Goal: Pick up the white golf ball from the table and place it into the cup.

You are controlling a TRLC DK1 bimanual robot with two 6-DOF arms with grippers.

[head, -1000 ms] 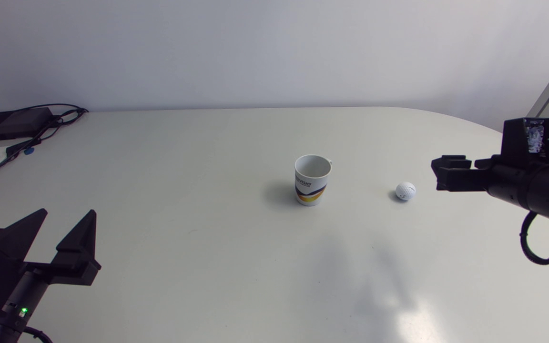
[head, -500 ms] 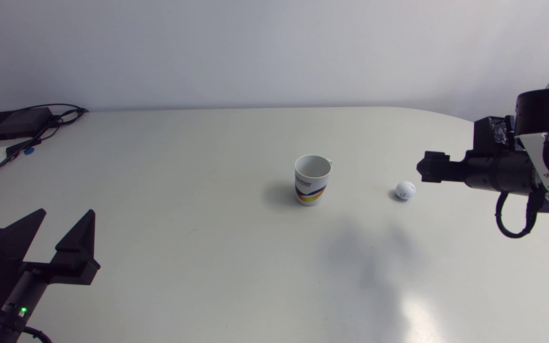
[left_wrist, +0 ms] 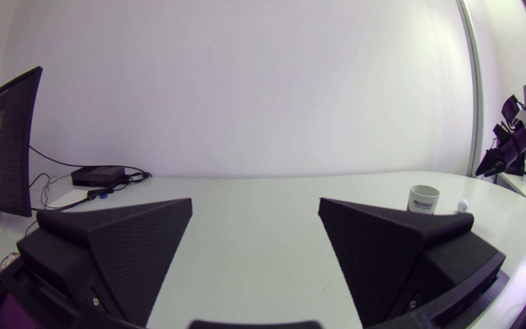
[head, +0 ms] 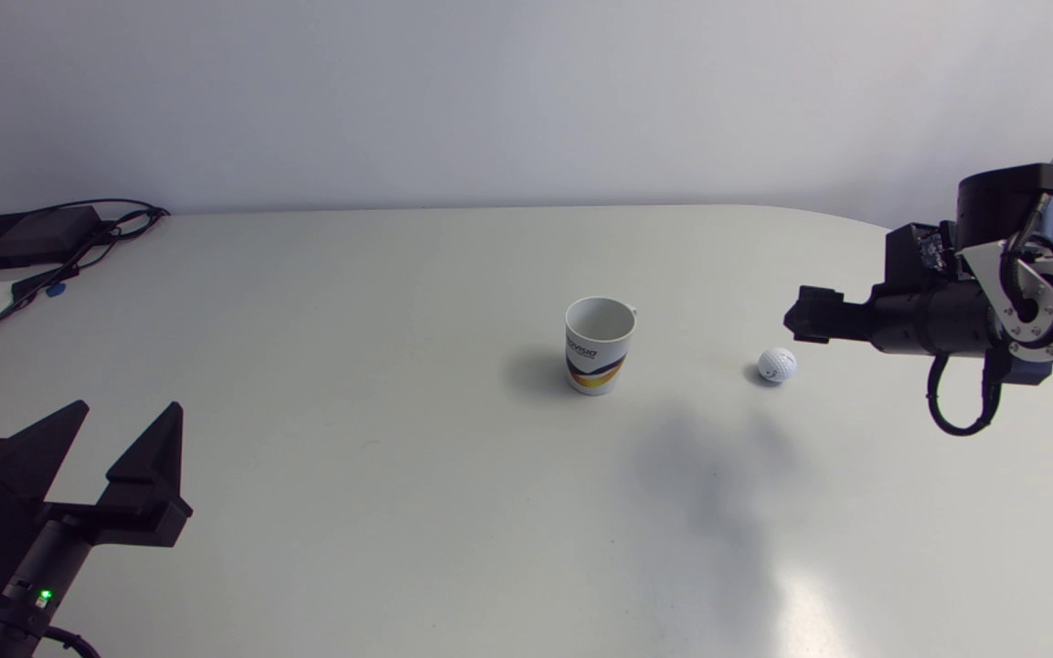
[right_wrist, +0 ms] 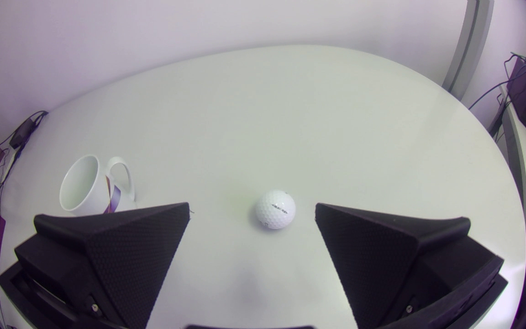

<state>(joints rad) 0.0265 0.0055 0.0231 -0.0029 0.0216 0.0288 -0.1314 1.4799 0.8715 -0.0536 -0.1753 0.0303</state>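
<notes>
White table (head: 398, 548), golf ball (right_wrist: 275, 209) untouched beneath wide-apart right fingers (right_wrist: 121, 256); left fingers (left_wrist: 121, 256) likewise apart.

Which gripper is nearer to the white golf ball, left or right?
Right. The right gripper hangs open close above the golf ball, slightly to its side. The left gripper is far away, on the other side of the white mug.
</notes>
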